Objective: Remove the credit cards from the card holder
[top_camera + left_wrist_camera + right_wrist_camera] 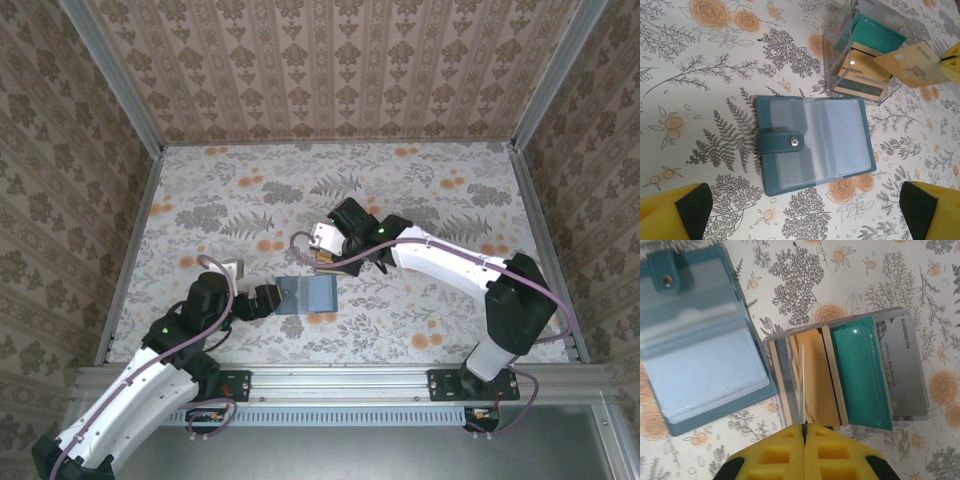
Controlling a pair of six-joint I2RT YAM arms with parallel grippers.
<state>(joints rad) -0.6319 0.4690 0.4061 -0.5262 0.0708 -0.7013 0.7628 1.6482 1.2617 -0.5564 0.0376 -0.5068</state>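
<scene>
The card holder [815,145] lies open on the table [715,75] just ahead of the released left gripper [802,215]. The right gripper [804,429] grasps a tan card [912,62] over the box [837,40] beside it.

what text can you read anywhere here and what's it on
"NO:8588819" (digits unsure): on the grey card
small print beside that number: too blurred to read
pale print on the teal card: too small to read
print on the tan card: blurred
card holder: no text
</scene>
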